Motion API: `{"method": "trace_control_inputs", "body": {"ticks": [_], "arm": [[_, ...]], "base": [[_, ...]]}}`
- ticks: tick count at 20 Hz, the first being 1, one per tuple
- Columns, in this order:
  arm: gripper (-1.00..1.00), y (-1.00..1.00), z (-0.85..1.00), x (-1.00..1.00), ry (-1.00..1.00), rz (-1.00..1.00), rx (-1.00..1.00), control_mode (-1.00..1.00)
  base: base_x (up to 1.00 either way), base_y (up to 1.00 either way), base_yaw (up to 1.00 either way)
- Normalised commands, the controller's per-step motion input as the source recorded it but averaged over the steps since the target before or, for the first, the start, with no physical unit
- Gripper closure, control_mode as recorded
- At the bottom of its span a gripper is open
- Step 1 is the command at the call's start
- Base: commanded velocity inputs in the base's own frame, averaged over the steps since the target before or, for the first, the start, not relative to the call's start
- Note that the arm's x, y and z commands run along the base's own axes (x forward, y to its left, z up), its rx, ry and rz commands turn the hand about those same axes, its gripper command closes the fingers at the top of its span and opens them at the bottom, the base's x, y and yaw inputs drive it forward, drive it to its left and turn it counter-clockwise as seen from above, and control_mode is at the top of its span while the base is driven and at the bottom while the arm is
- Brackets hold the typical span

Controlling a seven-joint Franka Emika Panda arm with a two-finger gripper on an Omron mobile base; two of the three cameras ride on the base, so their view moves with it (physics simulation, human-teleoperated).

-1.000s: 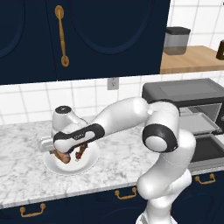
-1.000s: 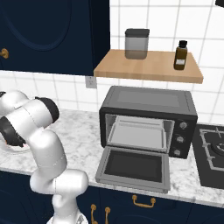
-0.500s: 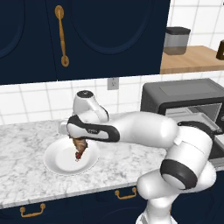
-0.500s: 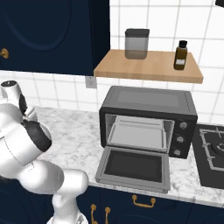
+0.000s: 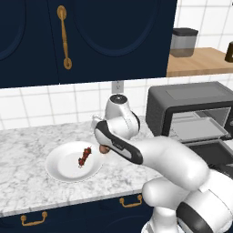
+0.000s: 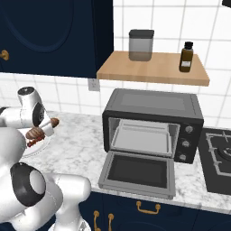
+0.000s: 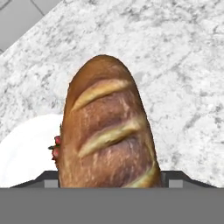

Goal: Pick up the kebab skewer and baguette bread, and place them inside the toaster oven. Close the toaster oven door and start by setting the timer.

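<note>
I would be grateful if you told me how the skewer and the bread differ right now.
The thin kebab skewer with dark red-brown chunks lies on the white plate; the golden-brown baguette bread is held off it in the tool. The skewer is slim, the bread far thicker. Neither is in the dark grey toaster oven.

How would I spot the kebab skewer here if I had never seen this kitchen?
Start at the dark toaster oven with its door dropped open, then look along the marble counter to the white plate below the navy cupboards. The kebab skewer lies on that plate: a thin stick of dark red-brown chunks. It is far smaller and darker than the golden baguette bread, which the gripper holds above the plate's edge.
</note>
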Motion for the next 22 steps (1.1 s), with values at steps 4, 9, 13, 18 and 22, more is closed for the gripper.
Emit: {"method": "trace_control_inputs", "body": {"ticks": [4,9,13,18,22], "arm": [[1.00,-0.61,0.30,-0.12,0.03,-0.66,0.07,-1.00],[1.00,-0.77,0.41,-0.43,0.09,-0.55,0.14,-1.00],[1.00,-0.95,0.23,-0.47,0.04,-0.49,0.16,-1.00],[1.00,-1.00,0.07,-0.49,0.00,-0.37,0.14,-1.00],[1.00,-1.00,0.09,-0.23,0.00,-0.14,0.05,-1.00]], "base": [[0.00,0.00,0.00],[0.00,0.00,0.00],[0.00,0.00,0.00],[0.00,0.00,0.00],[0.00,0.00,0.00]]}}
